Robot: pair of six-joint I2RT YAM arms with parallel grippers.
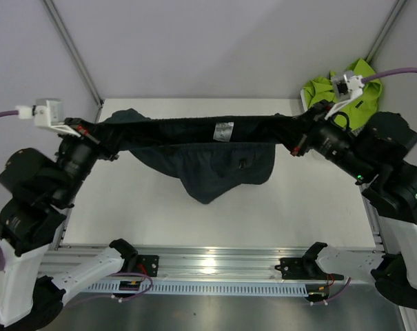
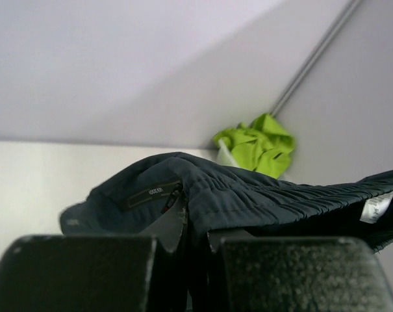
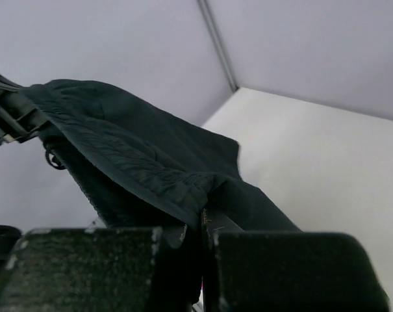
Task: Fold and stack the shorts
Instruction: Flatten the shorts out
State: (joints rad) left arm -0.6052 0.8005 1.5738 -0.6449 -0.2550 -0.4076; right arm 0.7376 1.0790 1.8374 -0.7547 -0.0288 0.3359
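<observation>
The left arm [image 1: 36,186] comes up from its base at 7 o'clock in the top view and bends inward, its wrist aiming the left tool [image 1: 106,140] toward 3 o'clock. The right arm [image 1: 391,183] mirrors it from 5 o'clock, with the right tool [image 1: 296,135] aimed toward 9 o'clock. The two tools face each other, well apart. Each has its fingers pinched tight (only a thin slit shows between the pads) on one end of the dark shorts [image 1: 215,169].

Robot lab cell — plain panel walls [image 1: 229,41], metal struts [image 1: 70,48], white table [image 1: 125,214], aluminium mounting rail [image 1: 215,261].
</observation>
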